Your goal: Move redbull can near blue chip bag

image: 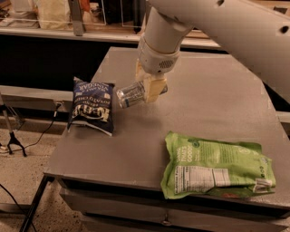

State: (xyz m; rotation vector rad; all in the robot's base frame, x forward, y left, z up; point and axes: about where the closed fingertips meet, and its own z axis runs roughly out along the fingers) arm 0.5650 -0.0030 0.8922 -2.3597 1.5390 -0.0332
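The redbull can (130, 94) is a slim silver can held on its side above the grey table (199, 104). My gripper (149, 88) is shut on the can's right end, with the can's free end pointing left. The blue chip bag (92, 107) lies on the table's left edge, dark navy with white lettering. The can's free end hangs just right of the bag's upper right corner, a small gap apart. My white arm comes down from the upper right.
A large bright green bag (213, 165) lies at the table's front right. Shelving with items (54, 13) runs along the back. A stand and cables (13, 140) are on the floor left of the table.
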